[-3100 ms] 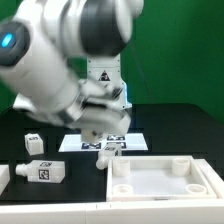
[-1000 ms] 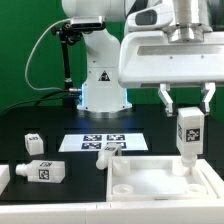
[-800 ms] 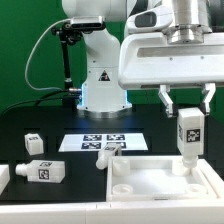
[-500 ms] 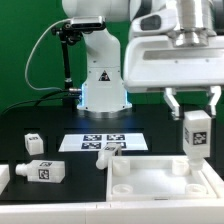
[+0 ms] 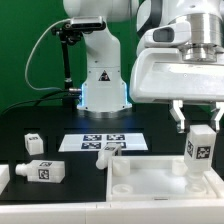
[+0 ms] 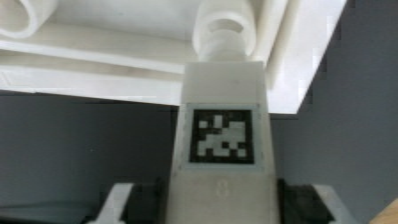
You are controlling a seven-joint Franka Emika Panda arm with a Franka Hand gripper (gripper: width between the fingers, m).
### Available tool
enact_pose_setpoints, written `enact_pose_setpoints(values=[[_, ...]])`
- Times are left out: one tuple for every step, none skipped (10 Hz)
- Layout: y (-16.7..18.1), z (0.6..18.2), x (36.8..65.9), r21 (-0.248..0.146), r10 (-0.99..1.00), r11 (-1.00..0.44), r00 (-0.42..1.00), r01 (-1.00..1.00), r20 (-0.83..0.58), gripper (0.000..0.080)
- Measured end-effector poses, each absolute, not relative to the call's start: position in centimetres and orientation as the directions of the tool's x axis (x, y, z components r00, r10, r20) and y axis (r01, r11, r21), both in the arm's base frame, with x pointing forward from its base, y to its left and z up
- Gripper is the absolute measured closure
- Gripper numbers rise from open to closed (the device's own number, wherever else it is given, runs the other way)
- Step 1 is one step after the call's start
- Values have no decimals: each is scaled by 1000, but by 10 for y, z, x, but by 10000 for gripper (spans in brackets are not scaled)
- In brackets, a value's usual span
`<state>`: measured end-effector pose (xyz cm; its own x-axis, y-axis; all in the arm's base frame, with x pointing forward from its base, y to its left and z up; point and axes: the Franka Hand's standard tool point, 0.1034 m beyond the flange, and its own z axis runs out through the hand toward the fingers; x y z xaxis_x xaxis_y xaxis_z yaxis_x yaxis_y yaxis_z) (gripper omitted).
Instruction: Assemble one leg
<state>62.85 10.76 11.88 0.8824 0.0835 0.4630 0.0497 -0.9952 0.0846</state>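
My gripper (image 5: 199, 124) is shut on a white leg (image 5: 199, 147) with a black-and-white tag and holds it upright. The leg's lower end stands over the near corner of the white tabletop (image 5: 150, 185) at the exterior view's right. In the wrist view the leg (image 6: 222, 130) fills the middle between my dark fingers (image 6: 146, 205), and its tip points at a raised round corner of the tabletop (image 6: 107, 60). Other legs lie on the black table: one (image 5: 42, 172) at the front, one (image 5: 34, 144) behind it, one (image 5: 104, 152) by the tabletop.
The marker board (image 5: 85, 141) lies flat behind the tabletop. The robot's white base (image 5: 102, 85) stands behind it, before a green backdrop. Another white part (image 5: 3, 177) lies at the edge of the exterior view's left.
My gripper has moved toward the exterior view's right and slightly up with the leg in it, over the tabletop's near corner on that side. The loose legs have not moved.
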Motion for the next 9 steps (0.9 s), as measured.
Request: enact_pose_setpoints(values=[[108, 117, 630, 86, 84, -995, 883, 50, 462, 507], [107, 116, 632, 89, 86, -995, 882, 50, 463, 507], [105, 113, 632, 88, 79, -995, 884, 43, 462, 507], [104, 109, 631, 91, 82, -995, 884, 44, 460, 507], [105, 107, 632, 90, 84, -995, 876, 46, 474, 507], [103, 104, 631, 97, 92, -994, 877, 52, 471, 507], [103, 102, 630, 97, 93, -994, 879, 53, 469, 507], [106, 100, 629, 91, 85, -995, 880, 48, 467, 507], [110, 96, 627, 90, 88, -995, 881, 52, 465, 507]])
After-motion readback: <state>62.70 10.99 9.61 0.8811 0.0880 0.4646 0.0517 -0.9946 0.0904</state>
